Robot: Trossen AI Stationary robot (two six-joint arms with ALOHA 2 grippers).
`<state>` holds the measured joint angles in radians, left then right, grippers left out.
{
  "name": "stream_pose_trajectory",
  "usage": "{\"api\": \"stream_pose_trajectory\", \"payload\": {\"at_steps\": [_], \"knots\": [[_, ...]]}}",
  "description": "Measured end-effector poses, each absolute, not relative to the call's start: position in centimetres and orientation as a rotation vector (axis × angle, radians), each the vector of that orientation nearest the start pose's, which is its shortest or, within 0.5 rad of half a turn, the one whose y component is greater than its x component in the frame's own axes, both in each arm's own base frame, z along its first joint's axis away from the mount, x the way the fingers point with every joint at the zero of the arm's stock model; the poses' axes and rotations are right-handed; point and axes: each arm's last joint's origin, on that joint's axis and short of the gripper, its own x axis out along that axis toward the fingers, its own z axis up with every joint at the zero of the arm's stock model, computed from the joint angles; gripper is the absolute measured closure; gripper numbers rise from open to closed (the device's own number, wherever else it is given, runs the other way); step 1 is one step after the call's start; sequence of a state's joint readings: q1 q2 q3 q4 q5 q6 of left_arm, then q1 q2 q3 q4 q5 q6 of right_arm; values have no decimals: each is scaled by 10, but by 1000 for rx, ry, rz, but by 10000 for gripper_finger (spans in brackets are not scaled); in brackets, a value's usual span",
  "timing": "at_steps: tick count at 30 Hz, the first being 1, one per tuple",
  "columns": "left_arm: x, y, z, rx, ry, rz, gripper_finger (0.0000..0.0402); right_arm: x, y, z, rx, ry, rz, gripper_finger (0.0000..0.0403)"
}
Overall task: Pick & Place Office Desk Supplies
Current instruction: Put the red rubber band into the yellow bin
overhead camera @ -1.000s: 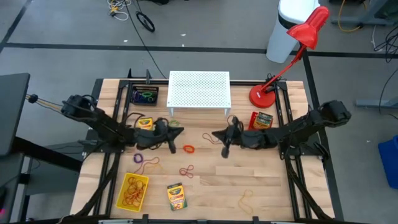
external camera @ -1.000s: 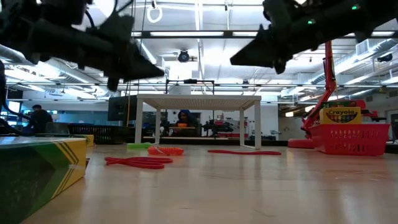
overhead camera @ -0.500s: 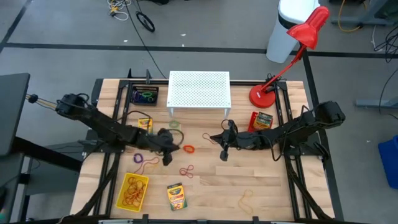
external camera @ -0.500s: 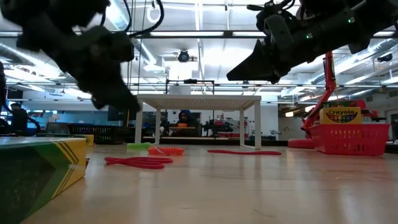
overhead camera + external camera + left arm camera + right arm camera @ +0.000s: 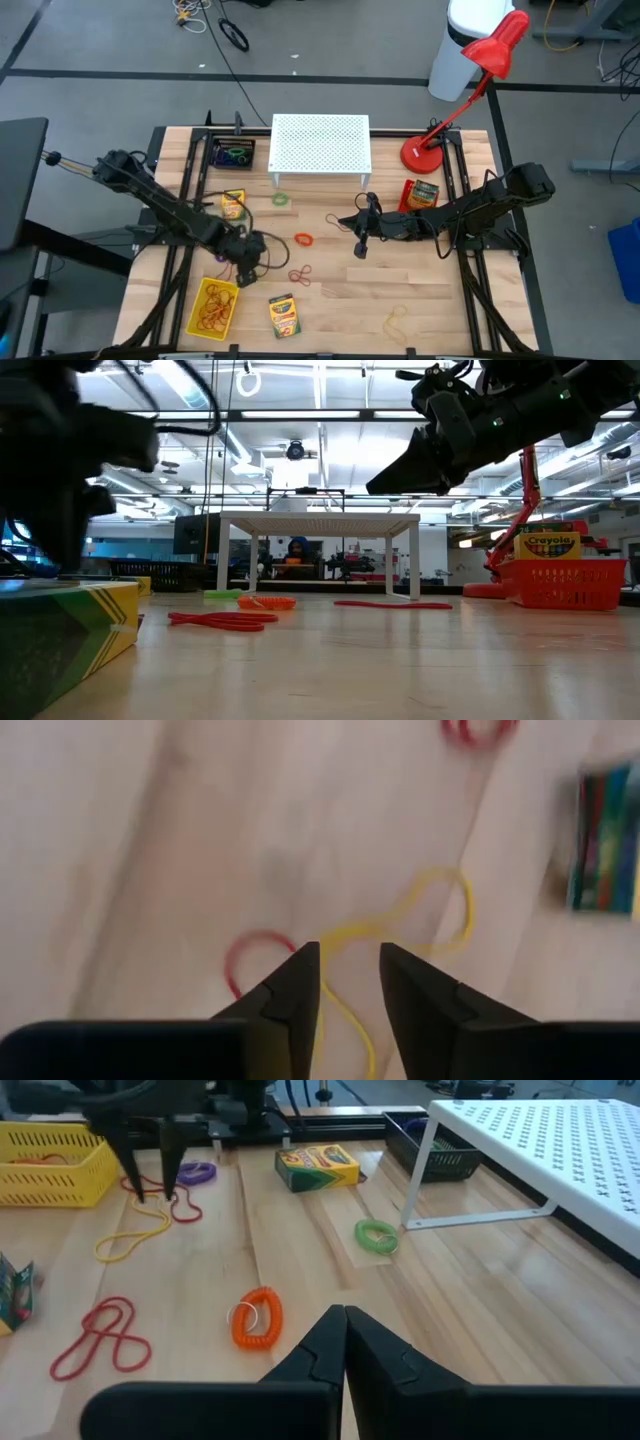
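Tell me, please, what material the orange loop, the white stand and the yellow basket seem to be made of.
The orange loop looks like coiled plastic or rubbery cord, glossy, with visible spiral turns. The white stand looks like painted sheet metal, matte, punched with rows of small holes, on thin wire-like legs. The yellow basket looks like moulded plastic, with a lattice wall.

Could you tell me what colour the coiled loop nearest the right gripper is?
Orange: the coiled loop shows best in the right wrist view.
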<state>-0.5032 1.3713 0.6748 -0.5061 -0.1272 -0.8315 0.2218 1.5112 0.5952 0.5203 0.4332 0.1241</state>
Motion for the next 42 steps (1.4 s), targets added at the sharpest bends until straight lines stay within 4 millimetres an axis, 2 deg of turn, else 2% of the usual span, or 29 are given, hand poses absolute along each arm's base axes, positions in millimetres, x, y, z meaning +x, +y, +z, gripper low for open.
{"api": "stream_pose_trajectory", "payload": {"at_steps": [7, 12, 18, 21, 26, 28, 33, 37, 42], "knots": [[199, -123, 140, -224, 1204, 200, 271, 283, 51, 173, -5, 361, -231, 386], [201, -124, 129, -147, 1223, 222, 271, 283, 51, 173, -5, 361, -231, 386], [203, -124, 125, -119, 1257, 185, 277, 283, 51, 173, -4, 360, -231, 386], [204, -124, 124, -112, 1257, 172, 301, 283, 51, 173, -4, 360, -231, 386], [205, -125, 125, -96, 1256, 143, 376, 283, 51, 173, -4, 360, -231, 386], [206, -126, 127, -88, 1256, 132, 392, 283, 51, 173, -4, 361, -231, 386], [217, -131, 146, -49, 1221, 102, 394, 283, 51, 173, -4, 360, -231, 386], [220, -127, 163, -24, 1194, 115, 395, 283, 51, 173, -4, 360, -231, 386], [218, -118, 185, -81, 1112, 144, 396, 283, 51, 173, -4, 361, -231, 386]]}}
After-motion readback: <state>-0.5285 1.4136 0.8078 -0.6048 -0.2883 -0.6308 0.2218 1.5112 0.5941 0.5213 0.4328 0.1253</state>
